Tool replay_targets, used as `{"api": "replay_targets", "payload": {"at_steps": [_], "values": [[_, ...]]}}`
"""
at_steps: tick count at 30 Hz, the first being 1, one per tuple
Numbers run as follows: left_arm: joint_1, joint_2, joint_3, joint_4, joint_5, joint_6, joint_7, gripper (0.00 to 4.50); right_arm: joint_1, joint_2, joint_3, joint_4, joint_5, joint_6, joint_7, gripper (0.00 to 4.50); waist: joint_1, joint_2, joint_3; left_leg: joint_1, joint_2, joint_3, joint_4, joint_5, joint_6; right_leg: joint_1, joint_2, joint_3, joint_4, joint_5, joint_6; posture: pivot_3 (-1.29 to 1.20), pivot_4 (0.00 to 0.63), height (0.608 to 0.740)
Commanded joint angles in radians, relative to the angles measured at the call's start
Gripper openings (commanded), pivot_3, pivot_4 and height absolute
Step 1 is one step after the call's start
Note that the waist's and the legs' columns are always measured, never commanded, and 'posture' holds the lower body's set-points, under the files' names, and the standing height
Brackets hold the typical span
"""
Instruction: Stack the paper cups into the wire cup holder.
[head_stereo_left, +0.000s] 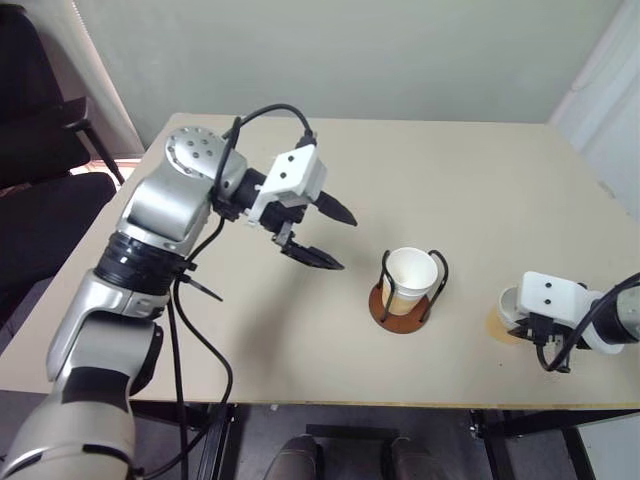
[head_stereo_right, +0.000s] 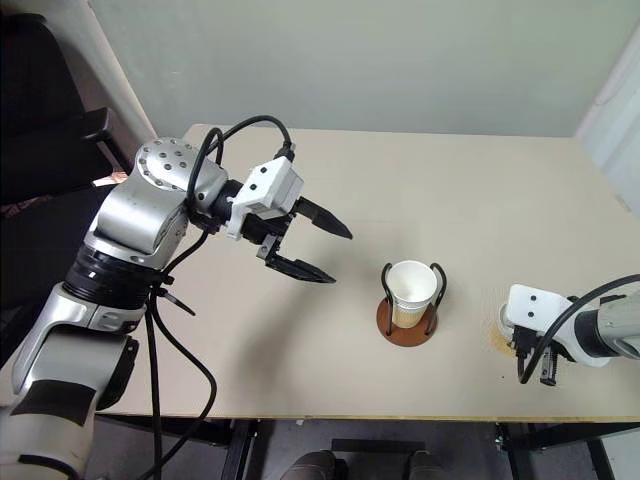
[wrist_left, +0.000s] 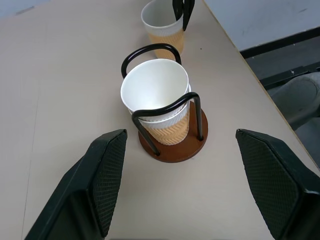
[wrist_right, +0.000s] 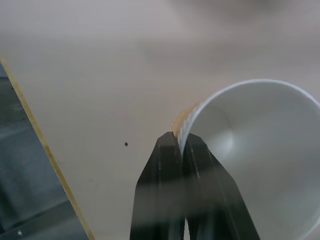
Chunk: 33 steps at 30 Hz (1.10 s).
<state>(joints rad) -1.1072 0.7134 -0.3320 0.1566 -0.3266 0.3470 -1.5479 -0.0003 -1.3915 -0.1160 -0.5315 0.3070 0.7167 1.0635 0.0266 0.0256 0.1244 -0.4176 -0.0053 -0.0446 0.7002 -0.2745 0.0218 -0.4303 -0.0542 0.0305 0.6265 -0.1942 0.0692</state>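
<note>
The wire cup holder (head_stereo_left: 400, 316) stands on the table a little right of the middle, with a paper cup (head_stereo_left: 410, 272) upright between its black loops. In the left wrist view a second rim shows just under that cup's (wrist_left: 156, 95) top rim. My left gripper (head_stereo_left: 346, 243) hovers open to the left of the holder and points at it, holding nothing. Another paper cup (wrist_right: 260, 150) stands near the table's front right corner. My right gripper (wrist_right: 181, 136) is shut on this cup's rim, one finger inside and one outside. The same cup (wrist_left: 162, 25) shows beyond the holder.
The tan table (head_stereo_left: 450, 180) has its front edge close beside the right cup and bare room at the back and left. A black chair (head_stereo_left: 40, 150) stands off the table's left side.
</note>
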Motion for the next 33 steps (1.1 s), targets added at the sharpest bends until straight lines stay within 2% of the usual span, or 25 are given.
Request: {"api": "replay_targets", "payload": {"at_steps": [1, 4, 6, 9, 11, 14, 17, 20, 23, 33], "values": [[0.000, 0.000, 0.039, -0.014, 0.005, -0.011, -0.005, 3.76, 0.010, -0.037, -0.099, 0.016, -0.021, -0.021, 0.048, 0.01, 0.000, 0.000, 0.000, 0.000, 0.000, 0.000, 0.000, 0.000, 0.000, 0.000, 0.000, 0.000, 0.000, 0.000, 0.000, 0.00, 0.150, 0.740], [0.001, 0.000, 0.042, -0.008, 0.009, -0.015, -0.011, 3.76, -0.046, -0.080, -0.166, 0.064, -0.016, -0.052, 0.109, 0.01, -0.001, 0.000, 0.000, 0.000, 0.000, 0.000, 0.000, 0.000, 0.000, 0.000, 0.000, 0.000, 0.000, 0.000, 0.000, 0.00, 0.150, 0.740], [0.005, 0.002, 0.043, -0.002, 0.012, -0.033, -0.022, 3.76, -0.169, -0.122, -0.167, 0.102, 0.041, -0.066, 0.155, 0.01, -0.003, 0.000, 0.000, 0.000, 0.000, 0.001, 0.000, 0.000, 0.000, 0.000, 0.000, 0.000, 0.000, 0.000, -0.001, 0.00, 0.150, 0.740], [0.011, 0.003, 0.041, 0.013, 0.023, -0.067, -0.039, 3.76, -0.420, -0.161, -0.075, 0.130, 0.115, -0.082, 0.216, 0.01, -0.007, 0.000, 0.000, 0.000, 0.000, 0.001, -0.001, 0.000, 0.000, -0.002, 0.000, 0.000, 0.001, 0.000, -0.001, 0.00, 0.150, 0.740], [0.014, 0.001, 0.042, 0.019, 0.024, -0.076, -0.045, 3.76, -0.639, -0.130, 0.036, 0.140, 0.125, -0.078, 0.265, 0.01, -0.009, -0.001, 0.000, 0.000, 0.001, -0.002, -0.002, 0.000, -0.001, -0.001, 0.001, -0.001, 0.000, -0.002, -0.004, 0.00, 0.150, 0.740], [0.016, 0.001, 0.052, 0.029, 0.021, -0.092, -0.053, 3.76, -0.991, 0.005, 0.237, 0.140, 0.098, -0.014, 0.381, 0.01, -0.018, -0.001, 0.001, 0.000, 0.001, -0.001, -0.002, 0.000, 0.000, -0.003, 0.002, -0.001, 0.001, -0.002, -0.004, 0.00, 0.150, 0.740], [0.010, 0.001, 0.059, 0.050, 0.032, -0.101, -0.042, 3.76, -1.152, 0.103, 0.366, 0.151, 0.058, 0.021, 0.461, 0.01, -0.021, -0.001, 0.001, -0.002, 0.001, -0.003, -0.002, 0.000, -0.001, -0.004, 0.001, -0.002, 0.000, -0.002, -0.004, 0.00, 0.150, 0.740], [0.003, 0.004, 0.059, 0.066, 0.044, -0.085, -0.027, 3.76, -1.211, 0.165, 0.446, 0.164, 0.012, 0.013, 0.508, 0.01, -0.017, -0.001, 0.001, -0.002, 0.001, -0.004, -0.002, 0.000, -0.001, -0.004, 0.002, -0.003, 0.001, -0.003, -0.006, 0.00, 0.150, 0.740], [-0.014, 0.005, 0.056, 0.078, 0.082, -0.034, 0.029, 3.76, -1.198, 0.201, 0.486, 0.171, -0.022, -0.021, 0.537, 0.01, -0.015, -0.001, 0.001, -0.003, 0.001, -0.005, -0.002, 0.000, -0.001, -0.005, 0.001, -0.003, 0.000, -0.004, -0.007, 0.00, 0.150, 0.740], [0.002, 0.027, 0.066, 0.056, 0.114, -0.015, 0.049, 3.76, -1.119, 0.270, 0.515, 0.163, -0.090, -0.085, 0.544, 0.01, -0.016, -0.001, 0.001, -0.003, 0.000, -0.004, -0.003, 0.000, -0.001, -0.006, 0.001, -0.003, 0.001, -0.005, -0.009, 0.00, 0.150, 0.740]]}}
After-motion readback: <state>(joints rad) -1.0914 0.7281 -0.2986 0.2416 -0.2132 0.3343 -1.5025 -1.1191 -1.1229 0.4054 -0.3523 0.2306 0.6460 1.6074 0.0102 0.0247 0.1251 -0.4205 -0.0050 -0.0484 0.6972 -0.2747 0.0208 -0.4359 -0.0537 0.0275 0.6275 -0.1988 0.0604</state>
